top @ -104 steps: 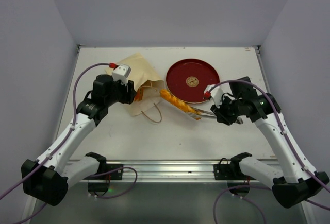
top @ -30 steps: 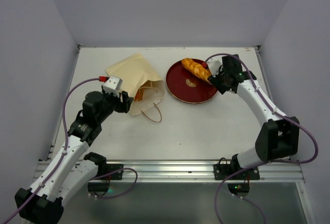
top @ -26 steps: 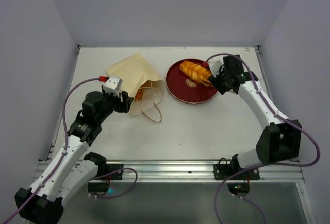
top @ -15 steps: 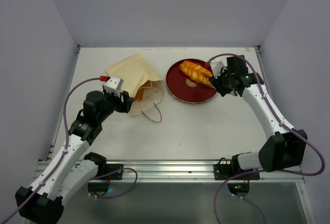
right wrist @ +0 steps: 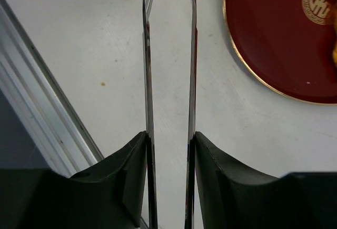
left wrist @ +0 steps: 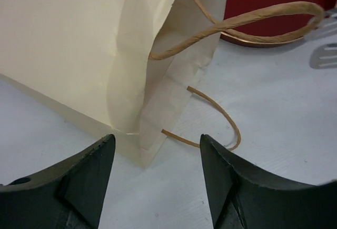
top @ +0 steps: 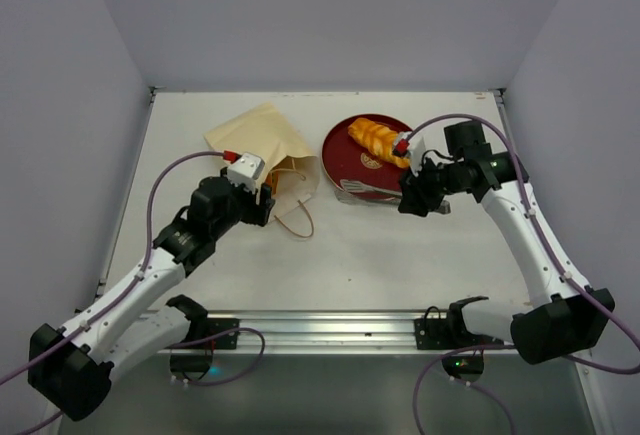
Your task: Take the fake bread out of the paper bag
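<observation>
The cream paper bag [top: 262, 145] lies on its side, mouth and cord handles toward the near right; it also shows in the left wrist view [left wrist: 79, 45]. The long orange roll [top: 375, 139] lies on the red plate [top: 345, 145]. The other breads are hidden. My left gripper [top: 258, 195] is open and empty, well above the table at the bag's near mouth corner [left wrist: 158, 145]. My right gripper [top: 412, 195] is shut on metal tongs [top: 362, 191], whose blades [right wrist: 147, 55] stand apart with nothing between them, just off the plate's near rim [right wrist: 279, 39].
A loose cord handle [left wrist: 210, 113] lies on the table in front of the bag, another loops above it [left wrist: 237, 21]. The tong tips [left wrist: 326, 55] show at the right of the left wrist view. The metal rail [right wrist: 31, 97] runs along the table's near edge.
The right gripper has left the roll on the plate and drawn the empty tongs back toward the near left. The left arm has moved right, closer to the bag's mouth.
</observation>
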